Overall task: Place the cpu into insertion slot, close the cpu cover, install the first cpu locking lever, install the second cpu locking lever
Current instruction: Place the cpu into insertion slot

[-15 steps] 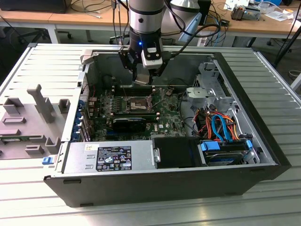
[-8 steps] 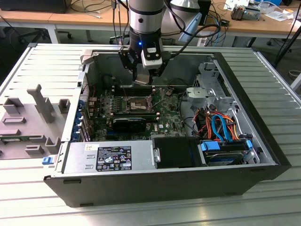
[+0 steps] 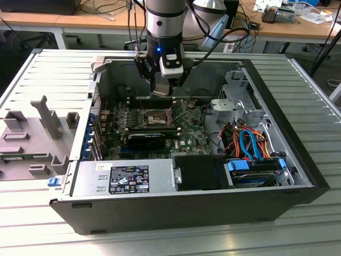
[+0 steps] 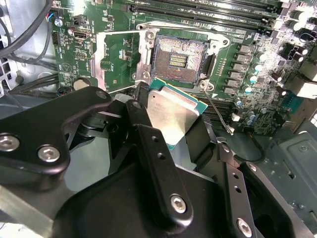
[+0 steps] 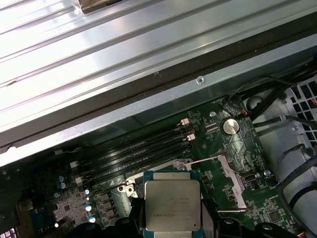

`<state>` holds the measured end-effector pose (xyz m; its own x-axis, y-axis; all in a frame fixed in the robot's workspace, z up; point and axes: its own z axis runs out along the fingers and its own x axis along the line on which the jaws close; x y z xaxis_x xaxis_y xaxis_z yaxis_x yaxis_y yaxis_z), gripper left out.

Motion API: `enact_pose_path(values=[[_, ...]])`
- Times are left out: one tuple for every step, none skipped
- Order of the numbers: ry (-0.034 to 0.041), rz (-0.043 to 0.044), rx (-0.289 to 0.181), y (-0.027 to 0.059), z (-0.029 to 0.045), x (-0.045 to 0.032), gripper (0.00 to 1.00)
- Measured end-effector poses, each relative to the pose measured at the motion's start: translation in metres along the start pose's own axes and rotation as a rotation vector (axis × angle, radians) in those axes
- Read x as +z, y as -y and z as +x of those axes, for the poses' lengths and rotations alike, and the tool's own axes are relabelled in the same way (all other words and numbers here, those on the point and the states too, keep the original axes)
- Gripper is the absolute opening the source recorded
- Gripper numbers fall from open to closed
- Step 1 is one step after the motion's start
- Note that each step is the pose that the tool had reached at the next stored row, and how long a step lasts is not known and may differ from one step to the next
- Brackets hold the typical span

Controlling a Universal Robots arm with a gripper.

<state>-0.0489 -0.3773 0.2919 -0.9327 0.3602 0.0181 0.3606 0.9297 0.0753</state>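
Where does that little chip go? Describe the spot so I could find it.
Inside the open black computer case lies a green motherboard. Near its middle, below the gripper holding the silver-topped square chip, sits a square socket with a dark pin field and silver border. Unlike the long narrow memory slots alongside, it is square, its silver cover frame flipped open.

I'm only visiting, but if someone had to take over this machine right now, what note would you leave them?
Gripper: jaws shut on the cpu, holding it by its edges over the motherboard inside the open computer case.
Insertion slot: bare, with its pin field exposed.
Cpu cover: swung open beside the slot.
Done: the cpu is in the grasp, close to the slot.
Left: the cpu is not seated and the cover is not closed. One locking lever lies loose beside the slot, and none is fastened.
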Motion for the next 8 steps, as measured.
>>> enact_pose_path(values=[[0.0001, 0.0000, 0.001, 0.0000, 0.0000, 0.0000, 0.54], [0.0001, 0.0000, 0.001, 0.0000, 0.0000, 0.0001, 0.54], [0.0002, -0.0001, 0.002, 0.0000, 0.0000, 0.0001, 0.54], [0.0002, -0.0001, 0.003, 0.0000, 0.0000, 0.0001, 0.54], [0.0003, -0.0001, 0.004, 0.0000, 0.0000, 0.0001, 0.54], [0.0004, -0.0001, 0.005, 0.0000, 0.0000, 0.0002, 0.54], [0.0004, -0.0002, 0.006, 0.0000, 0.0000, 0.0002, 0.54], [0.0005, -0.0002, 0.007, 0.0000, 0.0000, 0.0002, 0.54]])
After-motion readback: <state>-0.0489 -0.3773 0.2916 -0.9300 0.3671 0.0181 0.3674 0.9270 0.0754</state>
